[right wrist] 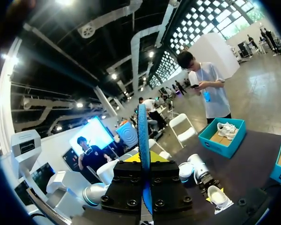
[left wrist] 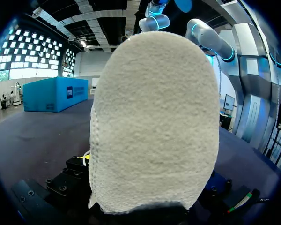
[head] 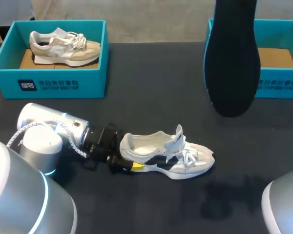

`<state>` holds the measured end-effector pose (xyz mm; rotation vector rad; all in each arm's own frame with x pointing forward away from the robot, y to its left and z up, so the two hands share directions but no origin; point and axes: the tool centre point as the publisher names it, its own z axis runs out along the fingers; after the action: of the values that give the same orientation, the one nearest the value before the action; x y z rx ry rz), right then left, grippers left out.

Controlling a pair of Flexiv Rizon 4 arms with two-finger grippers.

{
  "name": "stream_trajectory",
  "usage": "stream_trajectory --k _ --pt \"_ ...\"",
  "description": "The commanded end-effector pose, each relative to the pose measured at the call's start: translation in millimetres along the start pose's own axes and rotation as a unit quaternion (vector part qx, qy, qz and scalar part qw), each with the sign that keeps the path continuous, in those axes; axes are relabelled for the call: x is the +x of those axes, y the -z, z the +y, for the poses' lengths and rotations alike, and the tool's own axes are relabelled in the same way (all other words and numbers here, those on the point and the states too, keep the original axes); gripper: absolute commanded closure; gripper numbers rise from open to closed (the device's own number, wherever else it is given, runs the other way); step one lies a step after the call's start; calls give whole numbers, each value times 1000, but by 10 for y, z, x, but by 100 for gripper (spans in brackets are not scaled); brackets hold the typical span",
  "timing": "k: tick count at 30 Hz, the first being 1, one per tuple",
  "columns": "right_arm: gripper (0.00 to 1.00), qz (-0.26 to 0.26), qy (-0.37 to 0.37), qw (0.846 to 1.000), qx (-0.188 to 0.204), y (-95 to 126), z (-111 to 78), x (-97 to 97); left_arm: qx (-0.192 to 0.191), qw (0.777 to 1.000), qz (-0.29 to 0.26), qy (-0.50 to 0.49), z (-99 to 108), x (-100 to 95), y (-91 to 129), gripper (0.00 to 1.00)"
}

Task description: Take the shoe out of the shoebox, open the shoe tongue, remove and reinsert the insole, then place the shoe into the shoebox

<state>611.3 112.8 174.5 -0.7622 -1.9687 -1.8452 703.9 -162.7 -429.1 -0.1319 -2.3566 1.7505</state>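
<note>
L hand (head: 130, 165) clamps heel of shoe (head: 172, 157) on table (head: 151, 97); R hand (right wrist: 144, 160) grips insole (head: 233, 58) up high.

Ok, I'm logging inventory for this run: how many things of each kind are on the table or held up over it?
Shoes: 2 (white-and-black shoe, beige shoe)
Shoeboxes: 2 (left shoebox, right shoebox)
Insoles: 1 (black insole)
Total: 5

Site: big exhibition hall (trade-show type). Evidence: exposed ceiling ducts (right wrist: 135, 56) high above the right gripper (right wrist: 143, 158), wall of grid windows (right wrist: 171, 66) far ahead of it.
</note>
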Motion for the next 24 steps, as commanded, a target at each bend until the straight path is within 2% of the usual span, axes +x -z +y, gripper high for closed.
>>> stream_trajectory --k 1,9,10,11,12,24 --pt "100 -1 -1 1000 5 -36 57 -1 -1 1000 0 0 17 -7 -19 100" --pt "100 -1 -1 1000 5 -36 57 -1 -3 1000 -1 -6 -32 -26 -17 100" --pt "100 -1 -1 1000 5 -36 57 -1 -3 1000 -2 -6 -34 -28 -15 90" --pt "100 -1 -1 1000 5 -36 57 -1 -5 1000 -5 -3 -37 -32 -10 29" --pt "100 -1 -1 1000 5 -36 57 -1 -5 1000 -5 1 -40 -34 2 0" --pt "100 -1 -1 1000 5 -36 57 -1 -6 1000 -15 5 -20 34 226 0"
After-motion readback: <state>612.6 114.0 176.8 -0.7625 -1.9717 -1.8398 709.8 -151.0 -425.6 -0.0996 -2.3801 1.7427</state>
